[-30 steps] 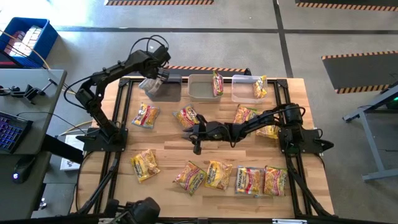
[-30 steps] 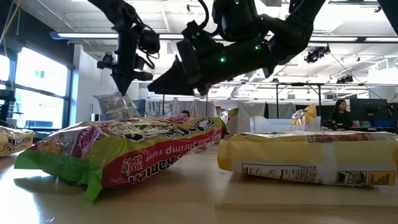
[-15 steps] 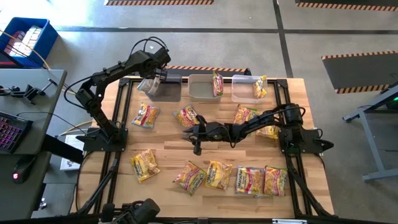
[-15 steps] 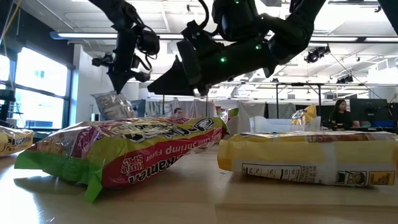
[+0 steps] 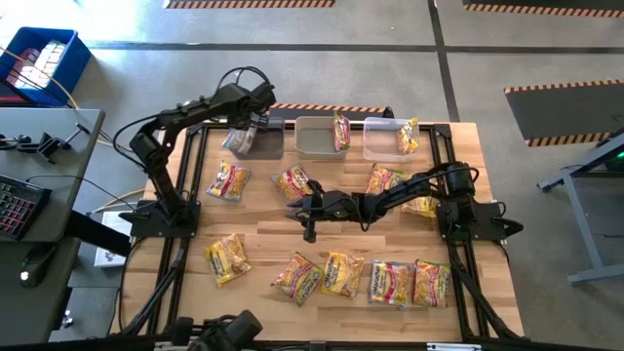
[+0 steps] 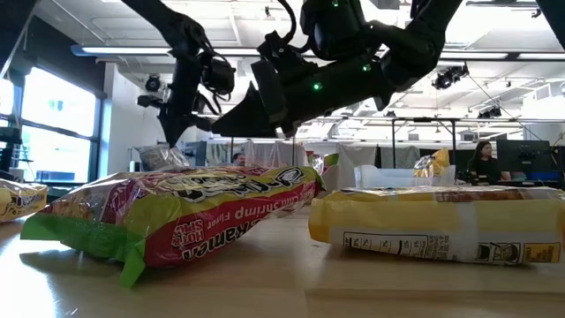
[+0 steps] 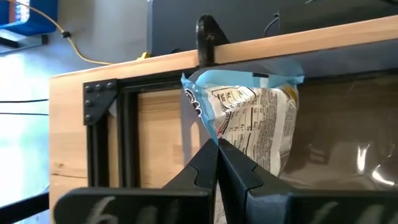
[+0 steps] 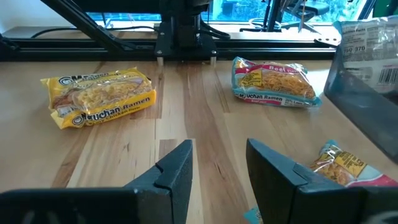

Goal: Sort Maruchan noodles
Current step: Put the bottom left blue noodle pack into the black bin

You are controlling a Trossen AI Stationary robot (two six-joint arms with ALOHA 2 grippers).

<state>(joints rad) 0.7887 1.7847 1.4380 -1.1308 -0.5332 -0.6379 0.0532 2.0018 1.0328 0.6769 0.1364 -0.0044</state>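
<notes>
Since a second earlier the left gripper [image 5: 249,129] had lowered its silvery noodle packet [image 7: 252,121] toward the grey bin [image 5: 255,140] beneath it; in the low view the packet [image 6: 165,157] hung lower than before. Its fingers were pinched shut on the packet's edge. The right gripper [image 5: 295,208] had not moved, hovering mid-table with fingers parted and empty, a yellow packet [image 8: 98,98] ahead of it and a red-printed packet [image 5: 292,182] just beside it. Two clear bins [image 5: 317,142] beyond it each held an upright packet [image 5: 341,130].
</notes>
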